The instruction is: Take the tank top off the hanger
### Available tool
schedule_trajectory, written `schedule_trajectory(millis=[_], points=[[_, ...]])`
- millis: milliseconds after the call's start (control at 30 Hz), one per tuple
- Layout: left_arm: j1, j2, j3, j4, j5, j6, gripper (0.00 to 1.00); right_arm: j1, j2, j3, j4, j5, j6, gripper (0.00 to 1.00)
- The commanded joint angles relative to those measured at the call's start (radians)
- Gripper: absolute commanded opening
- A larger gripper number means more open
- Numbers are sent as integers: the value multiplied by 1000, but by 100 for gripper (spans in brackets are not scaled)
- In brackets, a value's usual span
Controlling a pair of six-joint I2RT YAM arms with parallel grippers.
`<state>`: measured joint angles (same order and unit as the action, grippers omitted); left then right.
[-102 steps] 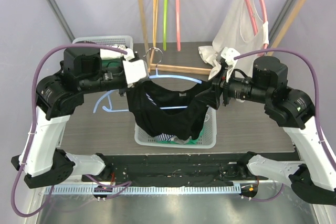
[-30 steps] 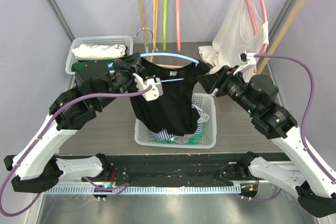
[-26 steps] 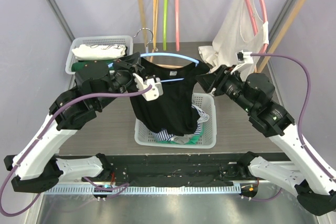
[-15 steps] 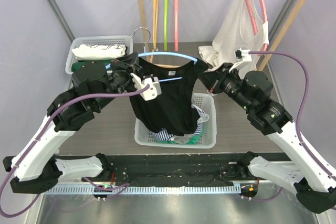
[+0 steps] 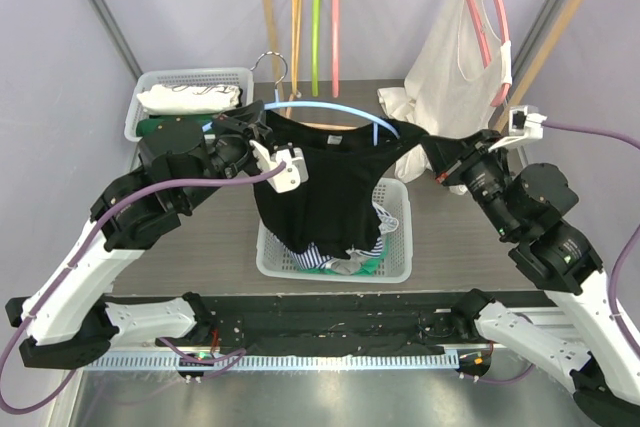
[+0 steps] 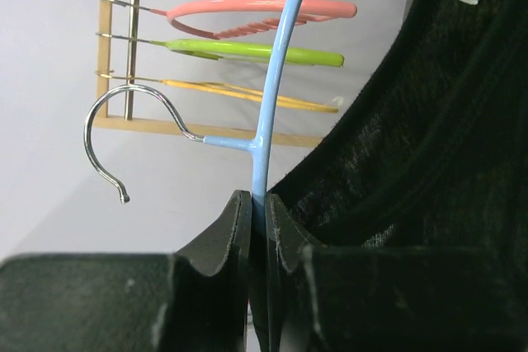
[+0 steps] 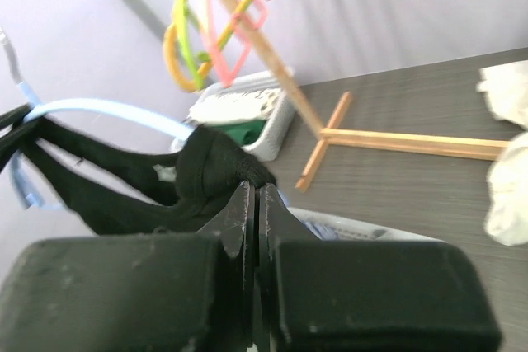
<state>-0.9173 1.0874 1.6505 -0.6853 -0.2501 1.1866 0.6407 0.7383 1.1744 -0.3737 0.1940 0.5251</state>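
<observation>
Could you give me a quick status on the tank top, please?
Left gripper shut on blue hanger. Right gripper shut on tank top strap, stretched rightward. Nothing in the way.

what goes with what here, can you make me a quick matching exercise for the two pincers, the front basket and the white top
1 left pincer
2 right pincer
3 front basket
4 white top

a hangs on the pink hanger
b shut on the black tank top
c below the black tank top, clothes inside
d shut on the blue hanger

Pairs: 1-d, 2-b, 3-c, 4-a
</observation>
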Motion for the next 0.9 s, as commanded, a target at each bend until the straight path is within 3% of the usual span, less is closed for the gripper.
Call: schedule_trajectory(millis=[0,200,500,667,767,867], points=[[-3,-20,18,61,-8,1,0,4,3,34,-51,241,-19,1],[-3,-23,29,52,-3,-4,0,2,26,-1,-134,341,-11,1],[-3,-18,72,29,37,-53,0,5,35,-73,-244,294,-13,1],[-3,3,144,-3,80,-163,0,2,19,-98,-254,243,-25,1],[-5,14,155,-8,112,-215,0,4,-16,-98,-206,71,-92,1],[-5,8,108,-7,152,-217,0,4,-48,-38,-220,-180,-196,16]])
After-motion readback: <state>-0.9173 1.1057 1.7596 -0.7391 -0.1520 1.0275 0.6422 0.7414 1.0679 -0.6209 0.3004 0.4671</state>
